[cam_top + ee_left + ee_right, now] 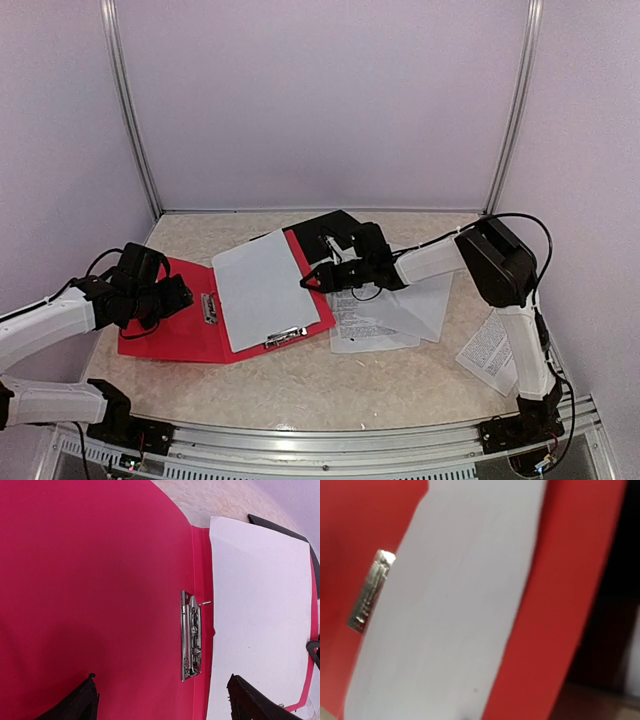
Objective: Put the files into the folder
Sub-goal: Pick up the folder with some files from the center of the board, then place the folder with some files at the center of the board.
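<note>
1. One blank sheet (262,290) is lying flat on the right half of the open red folder (165,335), just left of centre frame in the top view. It's tilted a bit against the folder edges.
2. The rest of the files are outside the folder. A printed sheet (365,325) is sat on the table (400,390) just right of the folder, with a second blank page (425,300) overlapping it. A small printed sheet (488,352) is well apart at the right side, next to the right arm.
3. Two metal clips can be seen on the folder: a spine clip (210,307) beside the blank sheet's left edge, and a bottom clip (285,338) at its lower edge.
4. The right gripper (312,278) is placed at the right edge of the blank sheet, centre frame. Its fingers are not shown by its own camera, only the blank sheet (450,630) and the folder (570,605), so open or closed can't be told.
5. The left gripper (170,298) is held over the bare left half of the folder. In its wrist view the left gripper (160,705) is spread wide with nothing between the fingers, and the folder (90,580), spine clip (191,642) and blank sheet (260,615) are seen past it.
6. A black cover (325,225) pokes out from under the folder's upper right corner.
</note>
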Motion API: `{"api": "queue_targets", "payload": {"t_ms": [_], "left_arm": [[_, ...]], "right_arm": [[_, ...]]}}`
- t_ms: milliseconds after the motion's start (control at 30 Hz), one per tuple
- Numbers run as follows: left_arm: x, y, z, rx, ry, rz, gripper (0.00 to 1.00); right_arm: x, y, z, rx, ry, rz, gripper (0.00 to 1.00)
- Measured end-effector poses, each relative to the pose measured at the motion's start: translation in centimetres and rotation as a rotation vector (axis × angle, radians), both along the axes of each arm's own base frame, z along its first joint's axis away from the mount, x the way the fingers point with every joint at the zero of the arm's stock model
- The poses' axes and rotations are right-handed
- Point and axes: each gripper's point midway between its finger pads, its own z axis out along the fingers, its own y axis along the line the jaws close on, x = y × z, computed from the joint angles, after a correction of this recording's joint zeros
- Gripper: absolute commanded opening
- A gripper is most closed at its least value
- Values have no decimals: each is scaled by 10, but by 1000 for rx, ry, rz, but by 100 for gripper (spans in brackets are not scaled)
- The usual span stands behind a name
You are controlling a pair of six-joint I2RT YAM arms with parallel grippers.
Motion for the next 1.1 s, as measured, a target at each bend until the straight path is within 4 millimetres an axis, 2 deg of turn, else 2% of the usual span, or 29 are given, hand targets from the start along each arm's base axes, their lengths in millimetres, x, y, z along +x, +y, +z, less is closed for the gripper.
{"api": "queue_targets", "payload": {"t_ms": [67, 300, 433, 567, 667, 767, 900, 1100], "left_arm": [[1, -1, 1, -2, -5, -3, 86], [7, -8, 7, -8, -37, -55, 91], [15, -22, 17, -15, -87, -144, 91], [26, -41, 34, -25, -160, -265, 87], [34, -59, 44, -51, -198, -353, 83], [38, -79, 42, -79, -208, -457, 81], [34, -113, 23, -62, -176, -627, 78], [31, -184, 1, 21, -120, -894, 61]], "right_arm": [[-2, 2, 3, 29, 17, 3, 1], [-11, -6, 1, 1, 55, 3, 0], [-16, -18, 25, -48, 14, 18, 0], [-27, -37, 60, -131, -52, 32, 0], [-36, -55, 77, -202, -86, 40, 0], [-46, -77, 81, -288, -101, 47, 0], [-60, -101, 74, -376, -95, 67, 0], [-75, -125, 55, -482, -87, 128, 0]]}}
